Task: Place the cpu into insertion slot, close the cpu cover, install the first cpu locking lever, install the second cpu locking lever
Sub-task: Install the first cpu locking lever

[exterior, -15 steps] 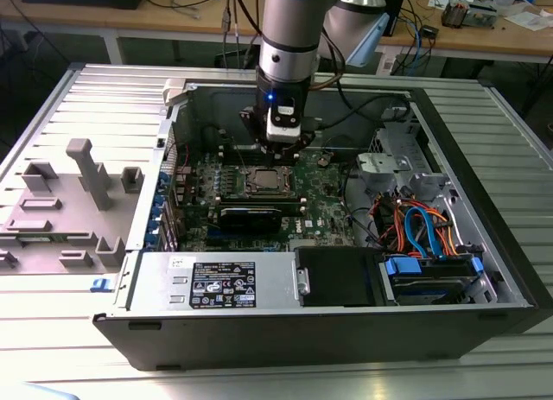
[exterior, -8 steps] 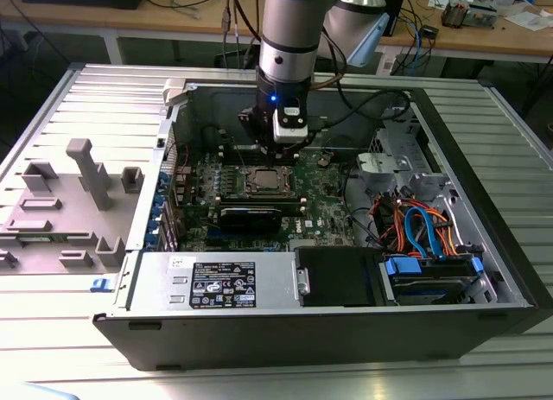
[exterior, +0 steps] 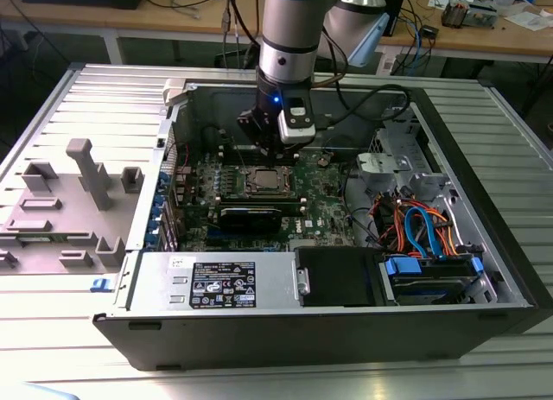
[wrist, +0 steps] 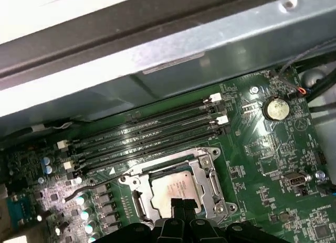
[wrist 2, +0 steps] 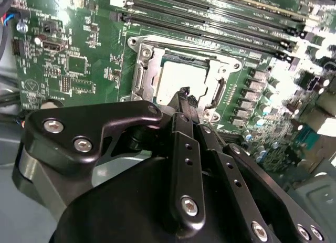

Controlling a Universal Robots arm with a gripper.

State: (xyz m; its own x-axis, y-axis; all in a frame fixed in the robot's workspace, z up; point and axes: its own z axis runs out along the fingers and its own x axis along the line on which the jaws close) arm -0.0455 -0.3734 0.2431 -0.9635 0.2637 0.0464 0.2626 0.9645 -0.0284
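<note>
Inside the open PC case, laid flat on a ribbed table, the green motherboard is seen w/ black memory slots beside the insertion slot. The cpu is seated in it, w/ the cpu cover apparently closed around it. Just above, the gripper is held w/ fingertips pressed together, nothing clamped.
</note>
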